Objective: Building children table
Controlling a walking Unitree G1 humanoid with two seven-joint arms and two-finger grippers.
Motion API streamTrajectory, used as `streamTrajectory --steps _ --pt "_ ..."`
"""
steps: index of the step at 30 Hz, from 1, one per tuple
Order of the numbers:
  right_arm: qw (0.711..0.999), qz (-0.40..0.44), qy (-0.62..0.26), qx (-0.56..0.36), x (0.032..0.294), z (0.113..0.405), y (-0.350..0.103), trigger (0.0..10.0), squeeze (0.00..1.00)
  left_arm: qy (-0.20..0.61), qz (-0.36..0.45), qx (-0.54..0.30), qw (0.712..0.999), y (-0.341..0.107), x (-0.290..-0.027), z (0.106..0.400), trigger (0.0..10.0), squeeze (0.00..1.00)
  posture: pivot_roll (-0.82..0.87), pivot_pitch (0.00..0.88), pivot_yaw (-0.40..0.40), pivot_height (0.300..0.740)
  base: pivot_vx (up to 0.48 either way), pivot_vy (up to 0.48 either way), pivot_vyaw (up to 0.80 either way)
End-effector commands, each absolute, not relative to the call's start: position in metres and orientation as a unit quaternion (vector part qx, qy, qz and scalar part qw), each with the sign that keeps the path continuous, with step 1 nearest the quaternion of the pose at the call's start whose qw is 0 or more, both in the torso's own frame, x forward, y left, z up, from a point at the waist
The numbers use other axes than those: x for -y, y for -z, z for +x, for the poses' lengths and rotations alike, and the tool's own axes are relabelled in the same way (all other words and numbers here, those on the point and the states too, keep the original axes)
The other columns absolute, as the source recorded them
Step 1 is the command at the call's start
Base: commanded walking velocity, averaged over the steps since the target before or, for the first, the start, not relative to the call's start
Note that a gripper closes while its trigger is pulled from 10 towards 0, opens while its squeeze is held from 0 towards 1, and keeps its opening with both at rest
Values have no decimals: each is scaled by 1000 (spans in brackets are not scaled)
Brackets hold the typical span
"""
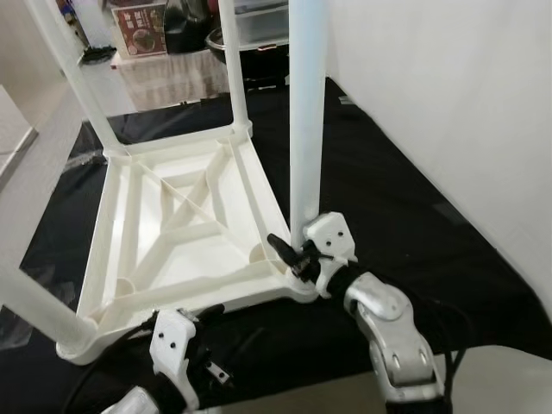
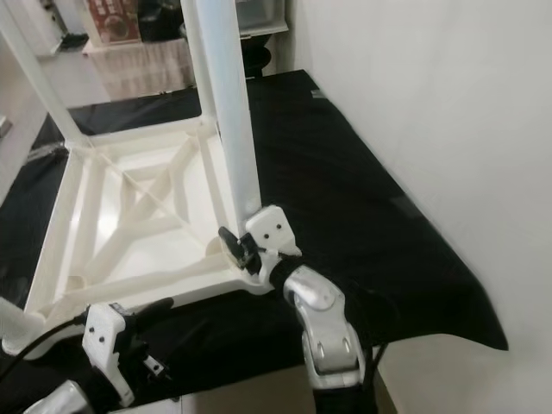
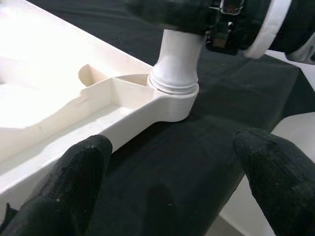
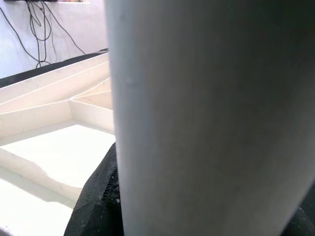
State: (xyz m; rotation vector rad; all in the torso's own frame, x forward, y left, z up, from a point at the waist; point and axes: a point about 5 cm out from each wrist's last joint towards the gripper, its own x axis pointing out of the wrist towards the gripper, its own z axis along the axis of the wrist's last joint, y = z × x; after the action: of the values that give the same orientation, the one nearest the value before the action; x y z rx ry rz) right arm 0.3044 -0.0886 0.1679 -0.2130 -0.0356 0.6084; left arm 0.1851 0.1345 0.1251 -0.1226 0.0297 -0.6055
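A white plastic tabletop lies upside down on a black cloth spread over a table, with its ribbed underside facing up. Four white legs stand up from its corners: one at the near right corner, one at the far right corner, one at the far left corner, and one at the near left corner, which leans toward the camera. The right end effector is at the base of the near right leg, and its black fingers are open around this leg just above the socket; in the right wrist view the leg is very close and one finger is seen at its side. The left end effector is low, near the near edge of the tabletop, and its two fingers are wide apart, holding nothing. In the left wrist view it looks along the cloth toward the near right corner, where the leg sits upright in its round socket. A white wall is on the right, just beside the cloth. Far behind the tabletop there is a low stand covered with a light cloth, and some boxes and dark things are on it.
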Motion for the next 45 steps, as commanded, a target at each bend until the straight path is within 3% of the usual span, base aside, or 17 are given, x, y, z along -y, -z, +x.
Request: streamTrajectory --steps 1,4,5,6,7,8,12,13,14,15,19,29,30,40,42,44,45 --pt "953 -130 -268 -64 99 306 -138 0 0 295 -56 -25 954 -119 -136 185 10000 0 19 179 -3 740 0 0 0" --pt "957 -135 -253 -42 95 310 -148 0 0 289 -58 -22 955 -119 -135 186 10000 0 17 173 -1 740 0 0 0" --pt "960 -140 -239 -34 93 310 -152 4510 0 287 -58 -21 956 -119 -135 187 10000 0 17 173 -1 740 0 0 0" --pt "960 -140 -239 -34 93 310 -152 4510 0 287 -58 -21 956 -119 -135 187 10000 0 17 173 -1 740 0 0 0" --pt "959 -121 -255 -24 87 312 -158 10000 0 287 -58 -21 956 -119 -134 187 10000 0 16 163 -1 740 0 0 0" --pt "952 -97 -291 -10 80 314 -166 10000 1000 288 -58 -20 956 -119 -133 188 10000 0 18 159 0 740 0 0 0" --pt "920 -53 -388 21 69 319 -182 10000 1000 291 -56 -19 955 -119 -132 189 10000 0 21 153 2 740 0 0 0" --pt "871 -51 -486 42 67 317 -192 10000 1000 292 -56 -19 955 -118 -131 189 10000 0 23 151 1 740 0 0 0" --pt "871 -51 -486 42 67 317 -192 10000 1000 292 -56 -19 955 -118 -131 189 10000 0 23 151 1 740 0 0 0" --pt "848 -60 -524 44 69 317 -194 10000 0 292 -56 -19 955 -118 -130 189 10000 0 26 147 1 740 0 0 0" --pt "780 -128 -612 23 81 327 -194 10000 0 291 -57 -18 955 -118 -130 188 10000 0 33 149 -7 740 0 0 0" --pt "695 -141 -704 -12 83 340 -206 10000 0 286 -56 -20 956 -117 -131 186 10000 0 46 162 -4 740 0 0 0" --pt "694 -138 -706 -14 82 343 -207 0 0 286 -56 -22 956 -116 -131 185 10000 0 46 163 -4 740 0 0 0" --pt "696 -128 -707 -4 90 345 -207 0 0 285 -58 -24 956 -113 -131 184 10000 0 35 178 1 740 0 0 0" --pt "705 -129 -697 0 94 345 -206 0 0 286 -59 -24 956 -114 -131 184 10000 0 24 183 6 740 0 0 0" --pt "751 -144 -644 11 107 347 -203 0 0 288 -60 -23 956 -116 -131 183 10000 0 14 197 0 740 0 0 0" --pt "751 -144 -644 11 107 347 -203 0 0 288 -60 -23 956 -116 -131 183 10000 0 14 197 0 740 0 0 0"
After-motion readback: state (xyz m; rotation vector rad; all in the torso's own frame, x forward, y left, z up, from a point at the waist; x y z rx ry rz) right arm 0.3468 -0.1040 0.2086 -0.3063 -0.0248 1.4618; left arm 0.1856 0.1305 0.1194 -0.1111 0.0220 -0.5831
